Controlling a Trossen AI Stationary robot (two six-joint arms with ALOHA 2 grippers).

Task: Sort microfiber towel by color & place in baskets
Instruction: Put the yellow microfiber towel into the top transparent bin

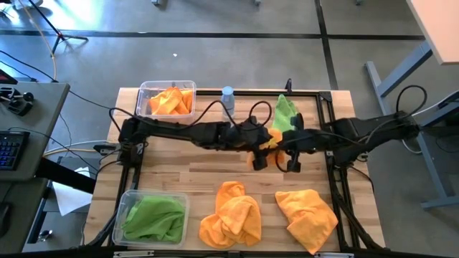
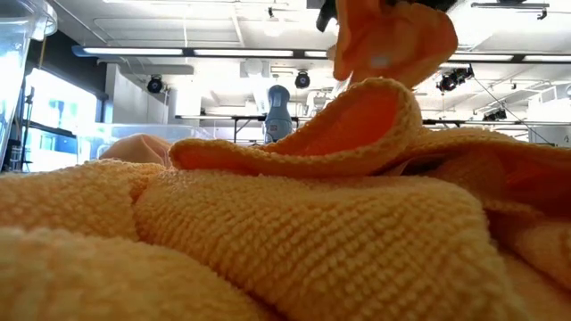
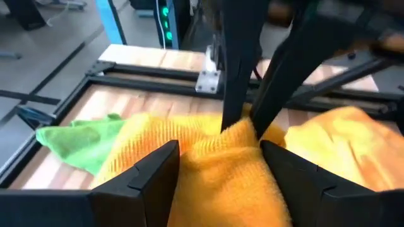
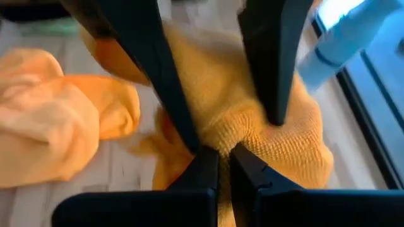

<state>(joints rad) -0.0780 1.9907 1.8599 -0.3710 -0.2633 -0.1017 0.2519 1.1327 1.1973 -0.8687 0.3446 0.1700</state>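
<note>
Both grippers meet at frame centre in your high view, on one orange towel (image 1: pixel 267 141) held up off the table (image 1: pixel 179 172).

Right gripper (image 4: pixel 222 161): fingers pinched together on a fold of that towel, clear in its wrist view. The left arm's two dark fingers come down into the same cloth just beyond.

Left gripper (image 3: pixel 221 157): fingers part open, the orange towel bunched between them. The pads sit beside the cloth; you can't tell from its wrist view whether they actually press on it. The right gripper's fingers pinch the fold just past them.

Where the rest sits in the high view:
- Green towel (image 1: pixel 285 112), right of centre, upper part of the table, just beside the held orange one.
- Two more orange towels at the lower edge: one crumpled at lower centre (image 1: pixel 231 215), one spread at lower right (image 1: pixel 307 215). Near each other, not touching.
- Upper-left basket (image 1: pixel 143 92): orange towels inside.
- Lower-left basket (image 1: pixel 129 197): green towel inside.
- Small clear water bottle (image 1: pixel 228 99) standing upright at the top edge, centre.

Low view: orange cloth fills about the lower half of the frame; the held towel hangs at top centre, bottle behind it.
</note>
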